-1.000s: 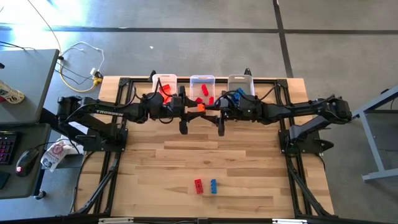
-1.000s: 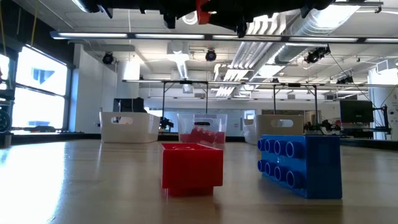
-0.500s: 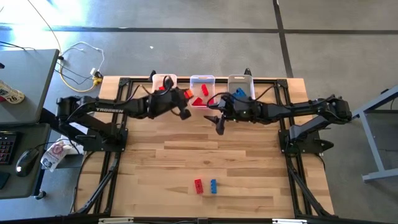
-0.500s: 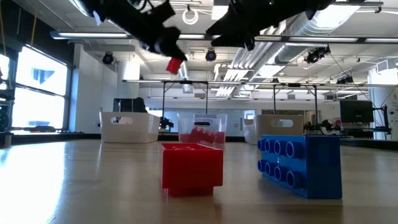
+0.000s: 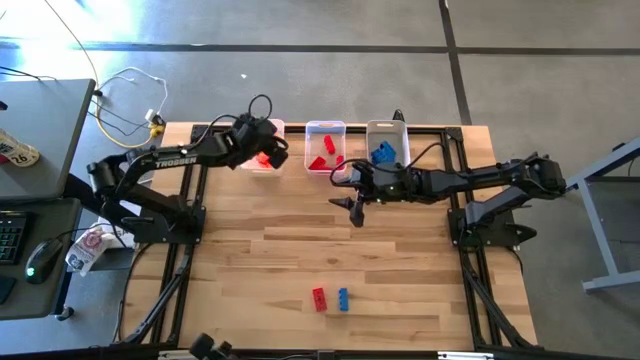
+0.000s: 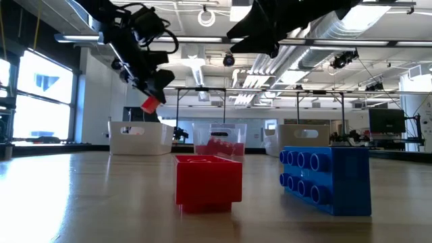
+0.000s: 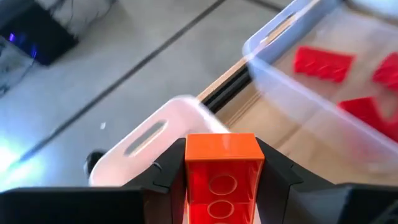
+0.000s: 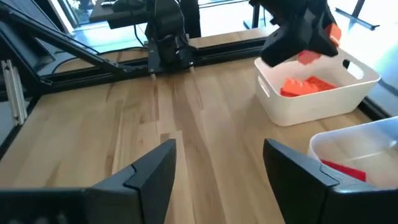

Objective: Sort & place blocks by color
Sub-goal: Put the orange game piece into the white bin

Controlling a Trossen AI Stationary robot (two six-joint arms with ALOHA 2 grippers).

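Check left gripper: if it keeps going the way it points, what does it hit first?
Probably the orange bin. The left gripper, shut on an orange block, points down at it; depth is uncertain.

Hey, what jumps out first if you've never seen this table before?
The left gripper holds a small orange plastic brick above the leftmost translucent white bin, which already contains orange bricks. Near the table's front edge, a red brick and a blue brick sit side by side. The right gripper hovers open, empty.
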